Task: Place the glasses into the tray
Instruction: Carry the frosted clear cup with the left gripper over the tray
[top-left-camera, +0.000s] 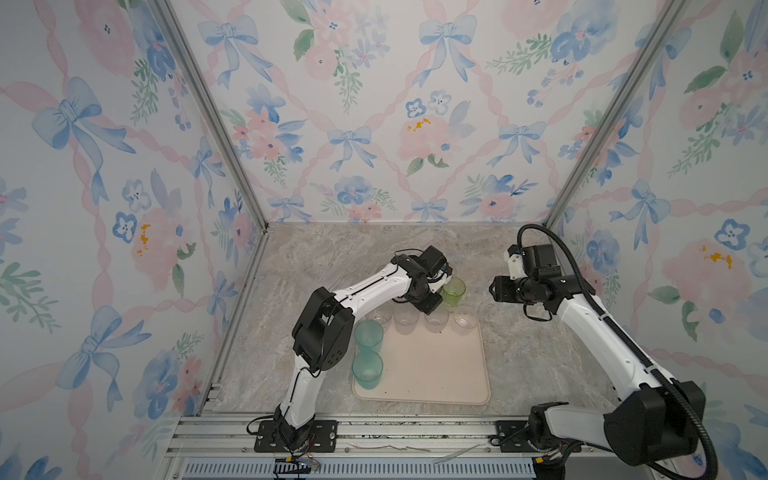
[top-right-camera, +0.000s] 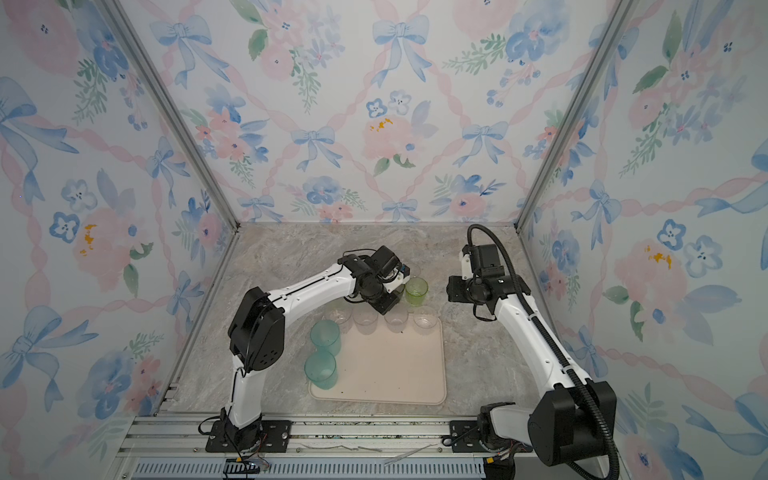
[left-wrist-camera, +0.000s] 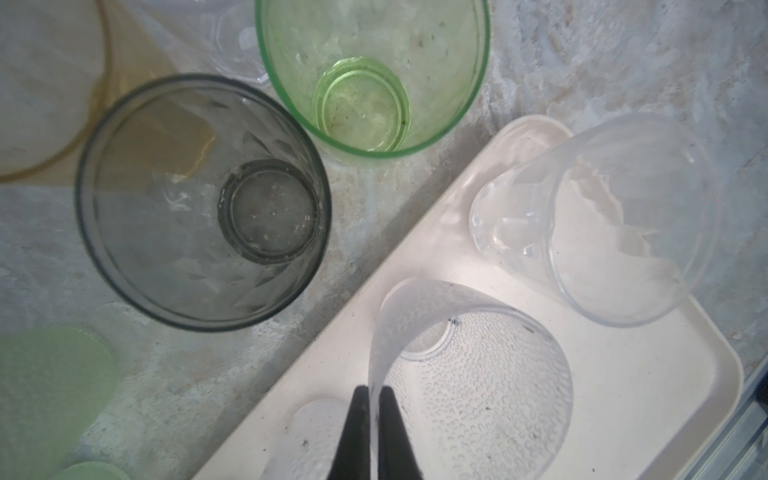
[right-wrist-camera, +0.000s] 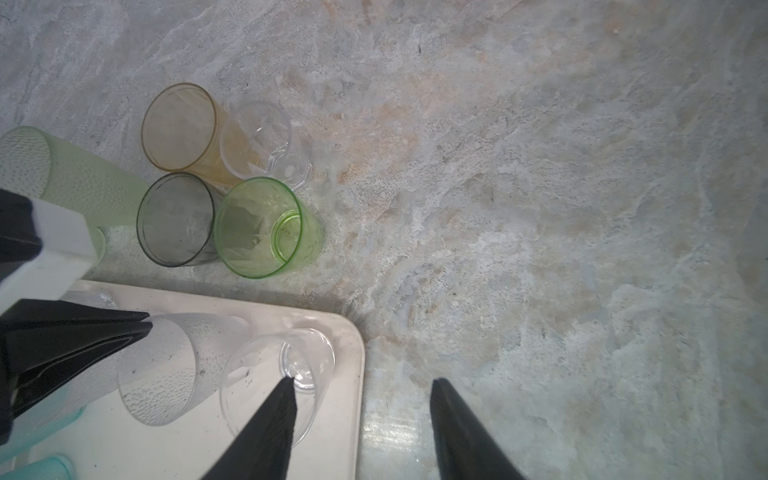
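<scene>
One beige tray (top-left-camera: 432, 370) is lying on the marble table (top-left-camera: 324, 257), toward the front. Two teal tumblers (top-left-camera: 368, 336) are standing along its left edge, and a row of clear ones (top-left-camera: 464, 323) along the far edge. The left gripper (left-wrist-camera: 374, 399) is pinching the rim of a dimpled clear tumbler (left-wrist-camera: 478, 395) in that row, jaws closed tight on the wall. The right gripper (right-wrist-camera: 362, 382) is hanging near the tray's far right corner, jaws apart, holding nothing. A bright green tumbler (top-left-camera: 454, 291), a grey tumbler (left-wrist-camera: 199, 203), an amber tumbler (right-wrist-camera: 183, 129) and a pale green tumbler (right-wrist-camera: 75, 174) are standing on the table just beyond the tray.

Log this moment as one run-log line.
left gripper: shut on dimpled clear tumbler, by its rim, over tray | right gripper: open, empty | on table: bright green tumbler, grey tumbler, amber tumbler
</scene>
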